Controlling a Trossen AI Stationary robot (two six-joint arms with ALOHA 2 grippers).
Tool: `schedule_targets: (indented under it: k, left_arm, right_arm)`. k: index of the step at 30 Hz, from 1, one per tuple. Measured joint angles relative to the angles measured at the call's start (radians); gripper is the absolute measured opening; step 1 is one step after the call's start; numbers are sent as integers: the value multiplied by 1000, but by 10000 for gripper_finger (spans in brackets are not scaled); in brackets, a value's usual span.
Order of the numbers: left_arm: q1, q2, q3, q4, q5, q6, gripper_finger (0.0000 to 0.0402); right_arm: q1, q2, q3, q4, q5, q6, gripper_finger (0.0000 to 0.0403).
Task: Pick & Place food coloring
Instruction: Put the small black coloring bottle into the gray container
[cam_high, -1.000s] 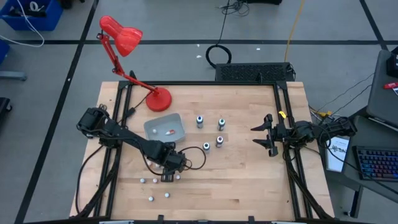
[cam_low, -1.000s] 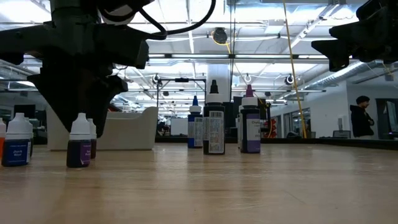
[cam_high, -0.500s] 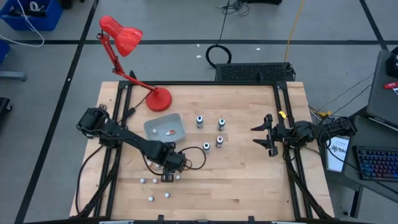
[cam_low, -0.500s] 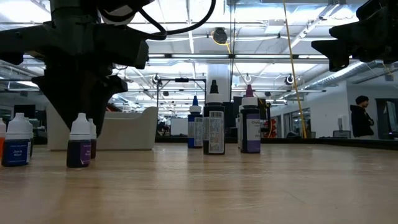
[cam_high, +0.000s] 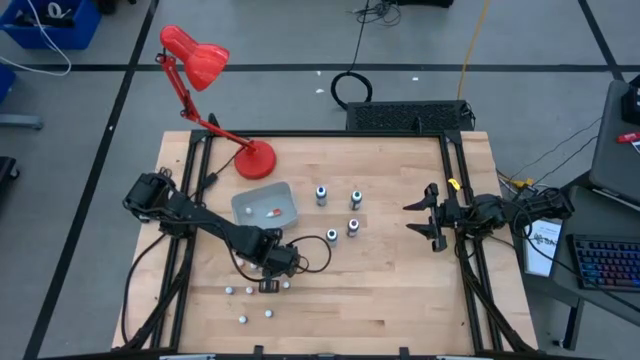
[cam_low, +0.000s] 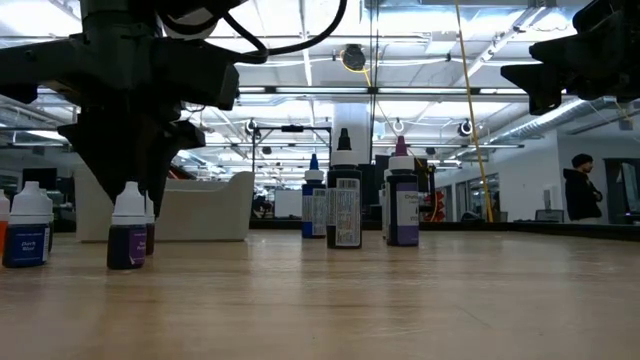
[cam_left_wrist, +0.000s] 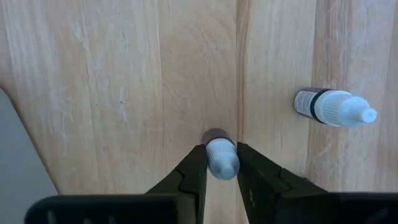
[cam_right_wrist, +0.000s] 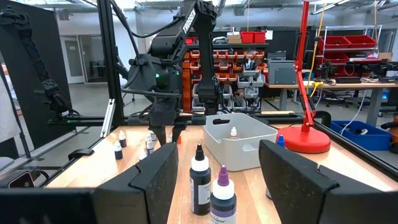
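The food coloring is many small bottles standing on the wooden table. Several tiny white-capped ones stand near the near-left corner, and taller ones stand mid-table. My left gripper points down over the tiny ones, shut on one small bottle. Another tiny bottle with a dark body stands close by. In the low view a purple-bodied bottle stands in front of that gripper. My right gripper hangs open above the table's right side, touching nothing. My left gripper pinches the small bottle by its white cap between its two fingers, one on each side. The fingers come from above, pointing down. The bottle stands upright, and its shadow lies on the wood just beside it.
A translucent grey tray with one small item in it sits left of the taller bottles. A red desk lamp stands at the far-left corner. Bare wood lies between the taller bottles and my right gripper.
In the low view my left gripper's outline has narrowed a little around the small bottle it stands over. Nothing else has moved.
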Motion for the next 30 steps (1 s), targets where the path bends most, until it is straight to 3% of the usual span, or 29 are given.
schedule_targets:
  k: [4,7,12,16,23,30]
  left_arm:
    - [1,-12,8,-33,0,30,75]
    - [11,-29,80,-134,-14,42,74]
    - [29,-78,271,-396,-138,86,73]
    - [78,-161,332,-494,-250,81,73]
    - [289,-316,209,-500,-253,-54,72]
    - [418,-318,44,-387,-146,-37,72]
  right_arm:
    - [0,0,0,0,0,0,212]
    - [0,0,0,0,0,0,212]
    - [0,0,0,0,0,0,212]
    - [0,0,0,1,0,0,212]
    - [0,0,0,-1,0,0,212]
    - [0,0,0,0,0,0,212]
